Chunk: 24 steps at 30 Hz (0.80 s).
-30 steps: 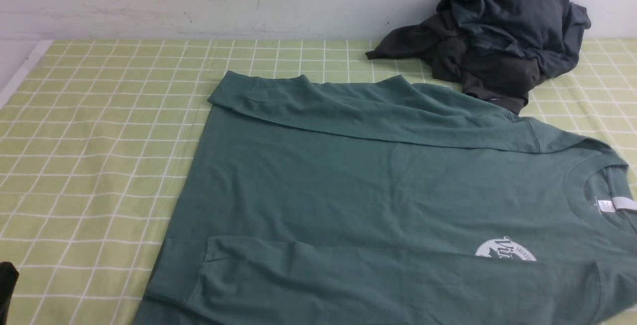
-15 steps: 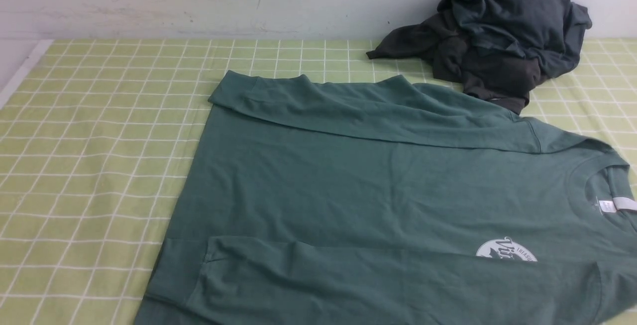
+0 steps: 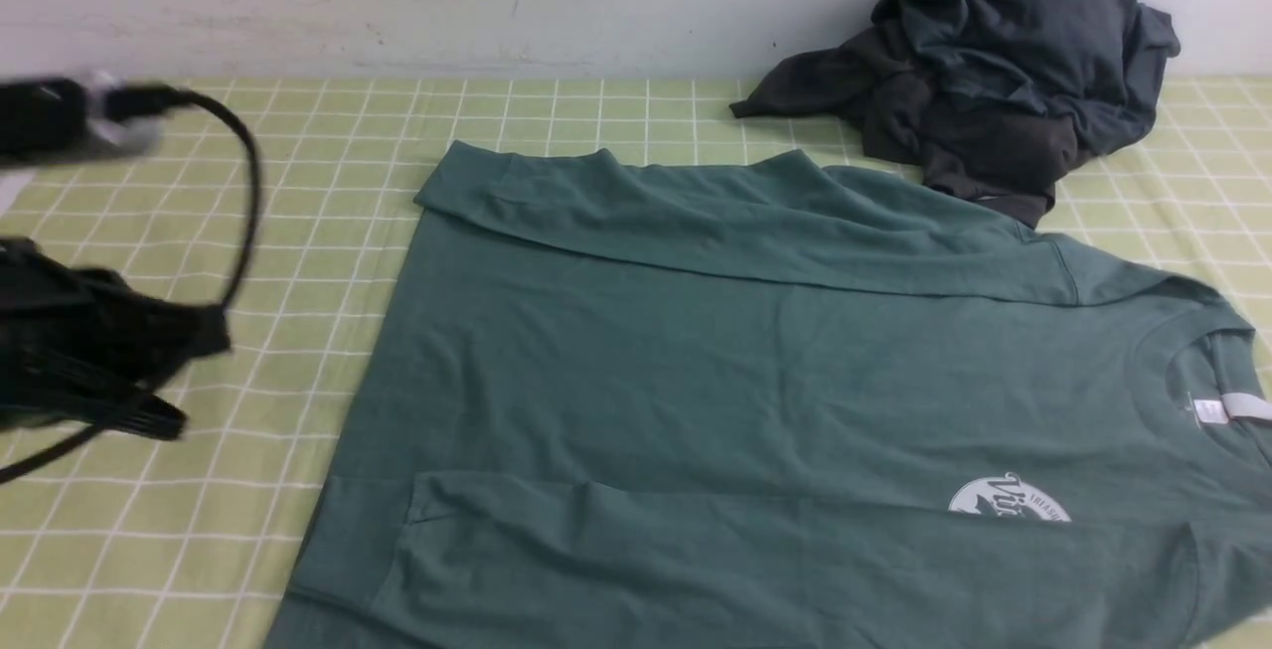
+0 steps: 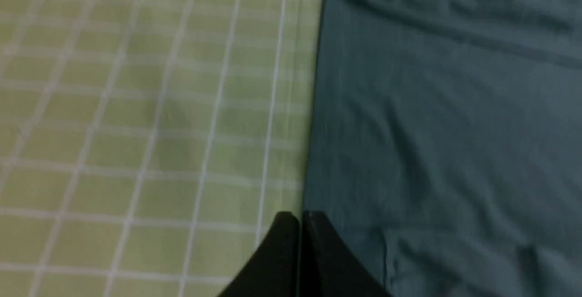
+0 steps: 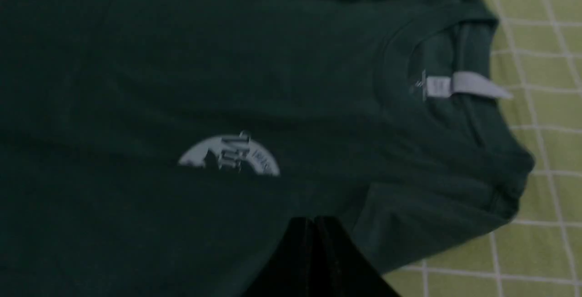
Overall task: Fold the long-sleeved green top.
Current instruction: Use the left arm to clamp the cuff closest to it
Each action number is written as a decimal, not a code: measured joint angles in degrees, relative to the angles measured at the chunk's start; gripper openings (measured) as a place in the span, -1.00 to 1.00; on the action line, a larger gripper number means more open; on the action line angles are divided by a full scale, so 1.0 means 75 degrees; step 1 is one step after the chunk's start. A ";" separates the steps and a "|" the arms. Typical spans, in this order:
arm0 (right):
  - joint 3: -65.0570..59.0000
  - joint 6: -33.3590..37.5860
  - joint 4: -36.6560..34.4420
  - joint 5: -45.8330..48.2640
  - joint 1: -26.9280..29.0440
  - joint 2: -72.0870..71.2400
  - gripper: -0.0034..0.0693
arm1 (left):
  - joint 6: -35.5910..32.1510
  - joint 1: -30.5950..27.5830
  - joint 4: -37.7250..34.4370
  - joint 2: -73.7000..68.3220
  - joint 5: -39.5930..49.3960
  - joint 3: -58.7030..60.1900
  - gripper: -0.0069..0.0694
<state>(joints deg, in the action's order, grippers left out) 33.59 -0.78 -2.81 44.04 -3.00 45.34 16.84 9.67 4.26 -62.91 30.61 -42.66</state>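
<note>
Green long-sleeved top [image 3: 755, 401] lay flat, sleeves folded in, long axis running from left edge to right edge of the checked surface [image 3: 298, 132], collar [image 3: 1158, 351] rightward. My left gripper [image 4: 300, 217], jaws pressed together and empty, stood just off the hem [image 4: 318, 106]. My right gripper [image 5: 313, 222], likewise pressed together, hung by the chest logo [image 5: 229, 156]. Cloth soft, matte, lightly creased.

the front view looks forward and down across the bench [image 3: 298, 132]; both wrist views look down from close by, sharing the green long-sleeved top [image 3: 745, 381] with it.
</note>
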 joint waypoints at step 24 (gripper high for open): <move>0.0038 0.2616 -0.1384 -0.1362 -0.1805 0.1645 -0.94 | -0.2524 0.0265 -0.0943 -0.5158 -0.0082 -0.1626 -0.31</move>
<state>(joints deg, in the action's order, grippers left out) 33.88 18.85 -13.19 33.82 -16.54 57.68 -2.09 11.66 -2.81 -101.59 29.99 -54.85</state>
